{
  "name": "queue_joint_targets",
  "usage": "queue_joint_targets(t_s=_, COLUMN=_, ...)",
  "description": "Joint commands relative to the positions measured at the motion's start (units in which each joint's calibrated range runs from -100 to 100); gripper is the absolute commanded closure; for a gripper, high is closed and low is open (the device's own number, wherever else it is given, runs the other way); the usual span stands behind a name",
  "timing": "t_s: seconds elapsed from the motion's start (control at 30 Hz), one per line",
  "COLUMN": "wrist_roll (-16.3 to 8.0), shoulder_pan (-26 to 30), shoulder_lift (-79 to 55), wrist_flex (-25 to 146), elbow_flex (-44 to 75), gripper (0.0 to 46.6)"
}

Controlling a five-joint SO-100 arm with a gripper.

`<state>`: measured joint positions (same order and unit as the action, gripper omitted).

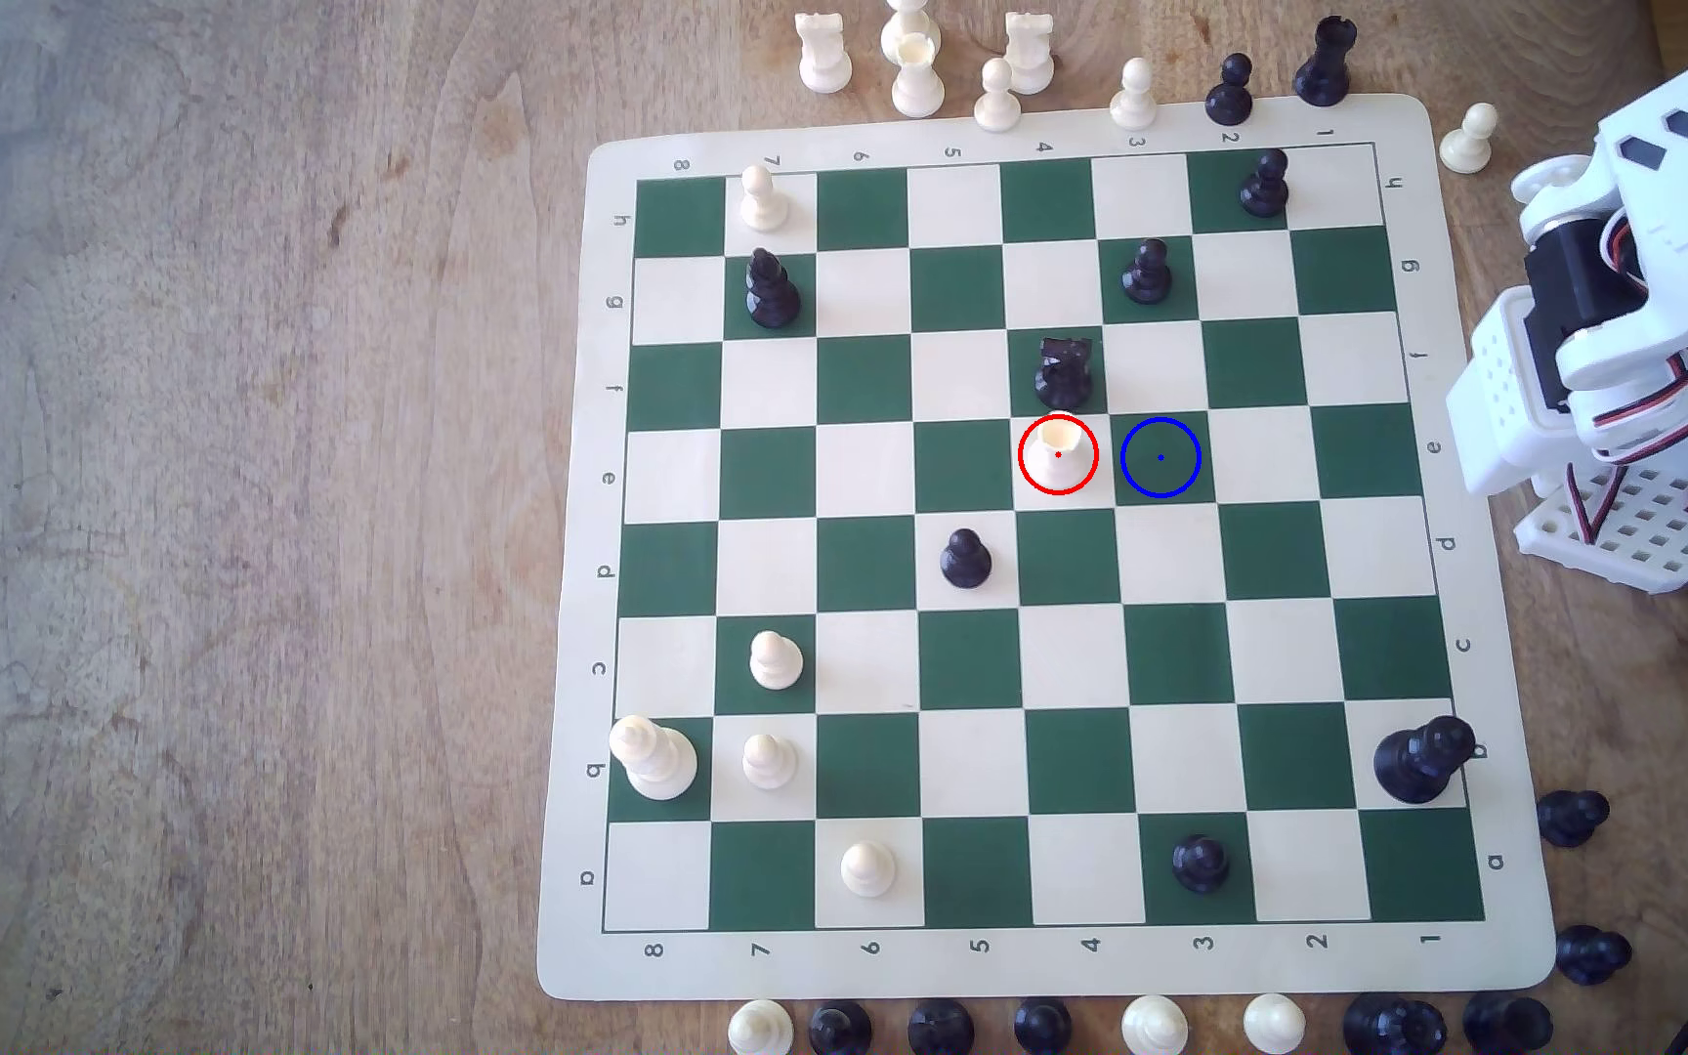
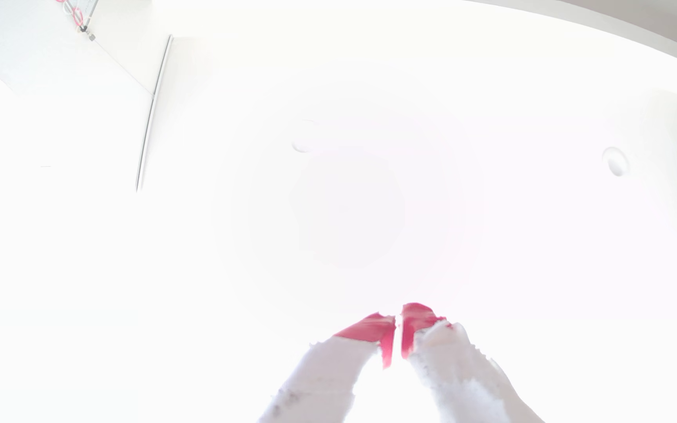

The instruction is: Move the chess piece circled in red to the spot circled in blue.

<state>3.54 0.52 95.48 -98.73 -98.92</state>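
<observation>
The chess piece circled in red (image 1: 1057, 453) is cream-white with a hollow notched crown; it stands upright on a cream square near the board's middle. The spot circled in blue (image 1: 1161, 458) is the bare dark green square right beside it, toward the exterior view's right. The white arm (image 1: 1632, 314) is folded up off the board's right edge, far from both. In the wrist view my gripper (image 2: 398, 321) points at a washed-out white ceiling; its red-tipped fingers (image 2: 371, 327) nearly touch and hold nothing.
A black notched piece (image 1: 1063, 372) stands just behind the red-ringed piece, and a black pawn (image 1: 1146, 272) is farther back. Another black pawn (image 1: 965, 558) sits in front to the left. Captured pieces line the mat's (image 1: 1023, 964) far and near edges.
</observation>
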Motion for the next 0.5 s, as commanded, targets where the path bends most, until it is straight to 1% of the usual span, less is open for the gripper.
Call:
queue_joint_targets(t_s=0.0, wrist_roll=0.00, shoulder_pan=-0.09, shoulder_lift=0.28, wrist_flex=3.23, elbow_flex=-0.99, gripper=46.4)
queue_joint_targets(t_s=0.17, wrist_roll=0.00, shoulder_pan=-1.10, shoulder_lift=0.28, wrist_flex=9.78, elbow_flex=-0.27, gripper=46.4)
queue_joint_targets(t_s=0.33, wrist_roll=0.00, shoulder_pan=-2.98, shoulder_lift=0.28, wrist_flex=24.85, elbow_flex=1.45, gripper=46.4)
queue_joint_targets(t_s=0.37, wrist_roll=0.00, shoulder_pan=-4.15, shoulder_lift=0.36, wrist_flex=32.47, elbow_flex=2.63, gripper=46.4)
queue_joint_targets(t_s=0.47, wrist_roll=-0.29, shoulder_pan=-6.03, shoulder_lift=0.36, wrist_flex=39.43, elbow_flex=1.91, gripper=46.4)
